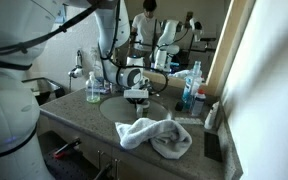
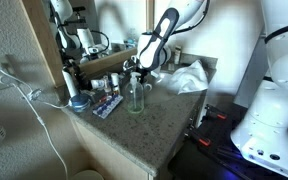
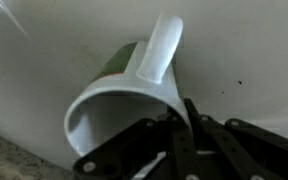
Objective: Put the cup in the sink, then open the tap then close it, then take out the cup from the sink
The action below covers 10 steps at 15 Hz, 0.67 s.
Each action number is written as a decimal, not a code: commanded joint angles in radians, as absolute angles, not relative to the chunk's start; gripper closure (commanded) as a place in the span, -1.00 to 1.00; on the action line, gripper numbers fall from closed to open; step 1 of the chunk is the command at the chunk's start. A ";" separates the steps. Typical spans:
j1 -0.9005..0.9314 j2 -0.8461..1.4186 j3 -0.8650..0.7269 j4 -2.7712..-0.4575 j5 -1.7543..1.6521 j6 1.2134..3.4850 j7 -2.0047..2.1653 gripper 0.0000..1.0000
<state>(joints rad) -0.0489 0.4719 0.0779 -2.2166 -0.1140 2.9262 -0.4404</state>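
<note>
The cup (image 3: 124, 95) is white inside with a green outer wall and a white handle. In the wrist view it lies tilted against the white sink wall (image 3: 234, 50). My gripper (image 3: 174, 125) is shut on the cup's rim, one finger inside and one outside. In an exterior view my gripper (image 1: 136, 92) reaches down into the round sink (image 1: 112, 108) in the counter, and the cup partly shows just under it. It also shows low over the counter in an exterior view (image 2: 144, 66). The tap (image 1: 80, 66) stands beside the basin.
A clear soap bottle (image 1: 93, 88) with green liquid stands at the sink's edge, also in an exterior view (image 2: 136, 95). A crumpled white and grey towel (image 1: 154, 135) lies on the counter front. Blue bottles (image 1: 190, 88) stand by the mirror.
</note>
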 commanded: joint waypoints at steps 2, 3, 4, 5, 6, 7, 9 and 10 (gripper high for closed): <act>-0.056 0.455 0.061 -2.246 -0.148 3.000 -0.391 0.90; -0.059 0.454 0.062 -2.254 -0.146 3.013 -0.384 0.90; -0.057 0.454 0.057 -2.260 -0.147 3.027 -0.378 0.90; -0.061 0.453 0.058 -2.269 -0.145 3.042 -0.374 0.90; -0.062 0.451 0.057 -2.280 -0.142 3.057 -0.364 0.90; -0.064 0.450 0.058 -2.290 -0.141 3.072 -0.356 0.90; -0.060 0.448 0.052 -2.312 -0.142 3.099 -0.336 0.90; -0.061 0.447 0.054 -2.322 -0.142 3.111 -0.331 0.90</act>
<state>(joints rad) -0.0576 0.4765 0.0571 -2.2734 -0.1203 3.0541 -0.3765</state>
